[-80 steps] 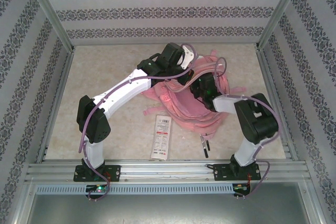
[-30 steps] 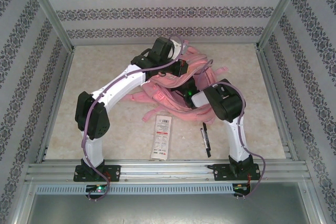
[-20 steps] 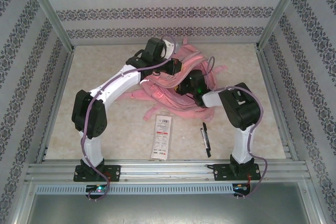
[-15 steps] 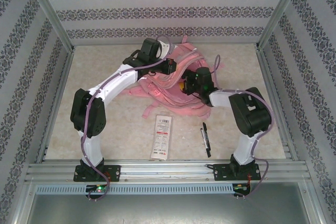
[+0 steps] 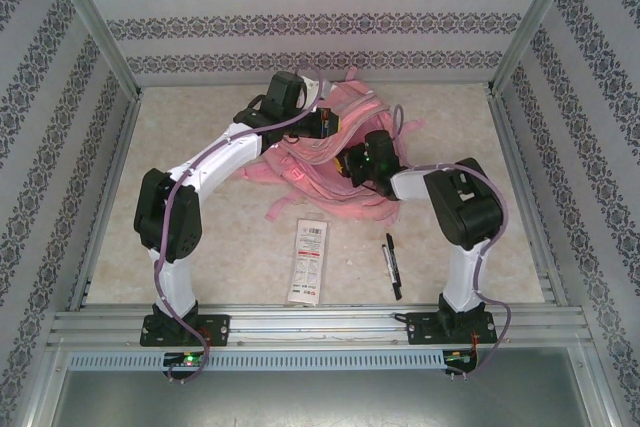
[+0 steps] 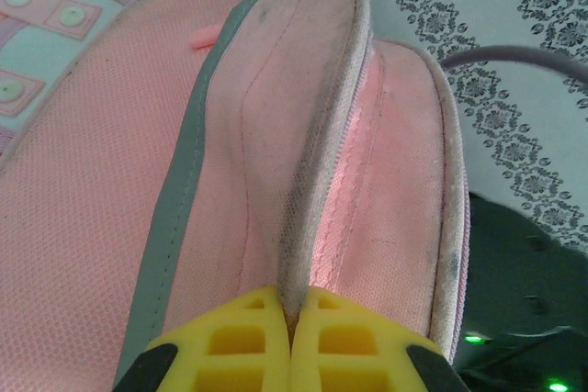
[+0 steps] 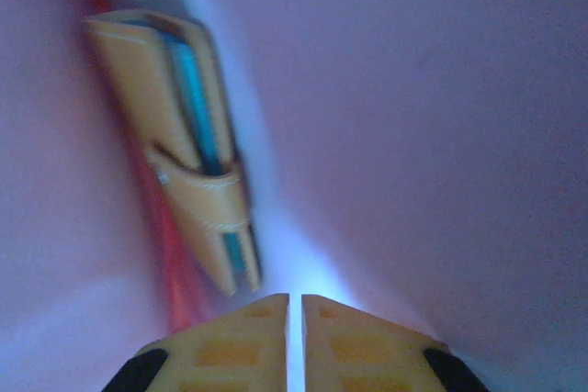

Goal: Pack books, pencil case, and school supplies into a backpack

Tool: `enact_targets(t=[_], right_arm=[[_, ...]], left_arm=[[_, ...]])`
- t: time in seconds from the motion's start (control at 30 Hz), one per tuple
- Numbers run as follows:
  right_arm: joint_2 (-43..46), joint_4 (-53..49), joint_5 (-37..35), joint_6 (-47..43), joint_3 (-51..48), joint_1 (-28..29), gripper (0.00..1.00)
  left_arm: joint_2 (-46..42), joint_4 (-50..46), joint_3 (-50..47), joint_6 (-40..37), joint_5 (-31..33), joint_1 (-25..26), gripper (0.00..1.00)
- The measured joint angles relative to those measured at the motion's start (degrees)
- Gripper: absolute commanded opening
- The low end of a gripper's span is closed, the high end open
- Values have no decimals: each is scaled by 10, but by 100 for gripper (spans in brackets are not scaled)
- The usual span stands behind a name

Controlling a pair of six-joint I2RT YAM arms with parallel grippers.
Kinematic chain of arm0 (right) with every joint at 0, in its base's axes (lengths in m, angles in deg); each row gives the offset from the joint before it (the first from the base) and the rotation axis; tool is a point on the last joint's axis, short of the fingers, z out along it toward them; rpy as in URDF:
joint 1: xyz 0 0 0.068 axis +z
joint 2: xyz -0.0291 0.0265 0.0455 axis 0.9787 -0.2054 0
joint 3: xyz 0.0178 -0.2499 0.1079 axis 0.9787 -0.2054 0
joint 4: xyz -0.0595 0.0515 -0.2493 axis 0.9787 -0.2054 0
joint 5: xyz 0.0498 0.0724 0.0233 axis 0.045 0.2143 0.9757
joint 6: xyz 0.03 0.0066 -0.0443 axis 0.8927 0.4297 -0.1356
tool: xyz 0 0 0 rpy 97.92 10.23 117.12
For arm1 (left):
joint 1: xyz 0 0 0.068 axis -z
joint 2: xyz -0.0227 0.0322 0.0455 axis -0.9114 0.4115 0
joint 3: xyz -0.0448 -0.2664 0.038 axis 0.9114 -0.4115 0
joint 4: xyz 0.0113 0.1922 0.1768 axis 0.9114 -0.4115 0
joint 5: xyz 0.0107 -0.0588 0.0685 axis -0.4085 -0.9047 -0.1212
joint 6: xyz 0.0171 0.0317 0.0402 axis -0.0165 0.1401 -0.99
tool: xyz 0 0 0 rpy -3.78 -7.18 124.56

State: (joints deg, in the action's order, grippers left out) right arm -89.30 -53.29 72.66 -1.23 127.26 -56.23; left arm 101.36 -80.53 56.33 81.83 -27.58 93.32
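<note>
1. The left gripper (image 6: 292, 319) is clamped shut on the zip rim of the backpack (image 6: 110, 181). The fabric edge runs straight out from between its fingers. My guess is that it lifts the rim to hold the mouth open for the other arm.
2. From the top camera, the left gripper (image 5: 325, 127) sits at the far side of the backpack (image 5: 368, 107), which slumps on the worktop (image 5: 480, 137) under both wrists.
3. A white printed packet lies flat, well apart from the left gripper on the near side towards the bases. It is not packed yet.
4. The right gripper (image 5: 352, 162) is pushed into the bag mouth, just beside the left gripper.
5. In its wrist view the right gripper (image 7: 295, 305) has its jaws almost together with a thin slit between them, and nothing shows in that slit. It looks empty.
6. Ahead and left of the right gripper, an orange-brown thing (image 7: 188, 149) with a blue strip rests against the pink lining. It is probably the book, already inside. The view is blurred and dim, so I can't be sure.
7. Two pens lie near of the right gripper, well apart and beside the right arm's base. They are unpacked.
8. The bag's interior is hidden from the top camera by the arms and fabric.
</note>
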Motion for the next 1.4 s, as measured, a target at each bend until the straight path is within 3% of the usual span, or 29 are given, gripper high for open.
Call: enact_targets(t=[0.53,0.97,1.17,1.4], right_arm=[[-95,58,2,-14,96,0,4],[-186,116,34,-3,221,34,8],[-149,136,41,16,147,30,20],[11,120,42,8,0,24,32]], left_arm=[[-2,2,0,4,-13,-4,0],[-7,6,0,-3,-21,-12,0],[-7,-5,0,-26,-16,-11,0],[-8,-20,-3,-64,3,-11,0]])
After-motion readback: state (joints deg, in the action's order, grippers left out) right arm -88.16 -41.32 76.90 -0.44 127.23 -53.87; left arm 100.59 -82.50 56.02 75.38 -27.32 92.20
